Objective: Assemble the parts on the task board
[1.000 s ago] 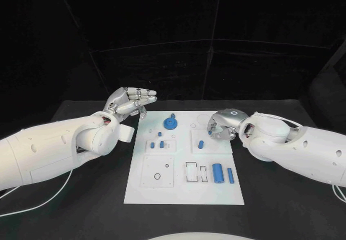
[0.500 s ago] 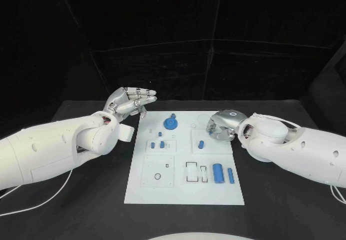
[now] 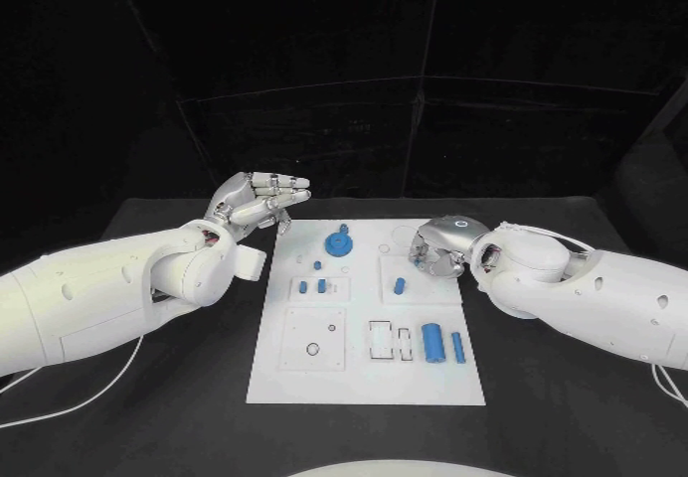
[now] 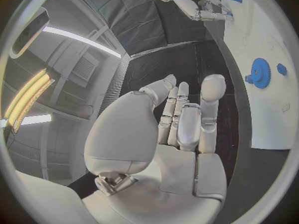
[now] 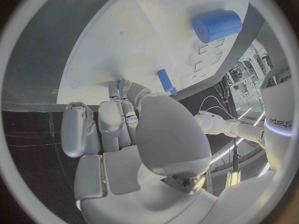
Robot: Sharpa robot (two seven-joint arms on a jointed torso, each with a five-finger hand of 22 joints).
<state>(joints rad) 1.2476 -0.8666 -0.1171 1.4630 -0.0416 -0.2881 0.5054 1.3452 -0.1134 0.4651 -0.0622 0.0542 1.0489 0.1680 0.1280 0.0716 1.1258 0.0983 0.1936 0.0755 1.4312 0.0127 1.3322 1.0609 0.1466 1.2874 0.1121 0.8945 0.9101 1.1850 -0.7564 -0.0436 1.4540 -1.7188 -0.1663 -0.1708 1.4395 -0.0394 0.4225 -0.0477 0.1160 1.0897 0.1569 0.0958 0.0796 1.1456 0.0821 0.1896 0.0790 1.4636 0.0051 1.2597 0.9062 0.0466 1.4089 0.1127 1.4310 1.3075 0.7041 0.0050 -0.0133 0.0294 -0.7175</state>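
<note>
A black table stands before a dark curtained backdrop.

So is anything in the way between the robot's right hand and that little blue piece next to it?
Nothing visible. The right hand hangs over the task board, and the small blue part lies just beside it with only bare white board between them.

Task board layout
Gear at 12 o'clock on the task board; two cylinders at 3 o'clock.
</note>
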